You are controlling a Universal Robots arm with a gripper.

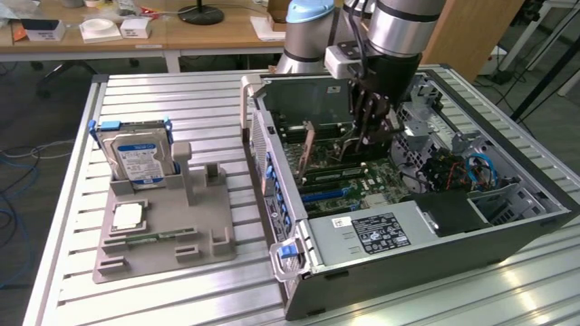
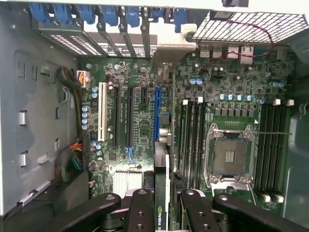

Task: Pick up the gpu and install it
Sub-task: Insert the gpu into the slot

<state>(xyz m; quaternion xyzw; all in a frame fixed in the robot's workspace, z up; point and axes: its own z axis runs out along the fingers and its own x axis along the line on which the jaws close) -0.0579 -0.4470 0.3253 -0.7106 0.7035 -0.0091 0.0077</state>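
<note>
The gpu (image 2: 162,193) appears edge-on as a thin dark card with a green logo, clamped between my two black fingers (image 2: 141,205). My gripper (image 2: 161,200) is shut on it, down inside the open computer case (image 1: 534,204). The card runs over the motherboard beside the long blue slot (image 2: 157,113), toward the rear brackets. In the exterior view the gripper (image 1: 367,132) hangs inside the case, and the brownish gpu (image 1: 306,149) stands upright towards that view's left of it. Whether the card's edge sits in the slot is hidden.
Memory slots (image 2: 192,135) and the bare processor socket (image 2: 229,154) lie close beside the card. Cables (image 2: 72,154) bunch along one case wall. On the table at the exterior view's left, a grey fixture (image 1: 208,224) holds a hard drive (image 1: 136,156) and a memory stick (image 1: 149,238).
</note>
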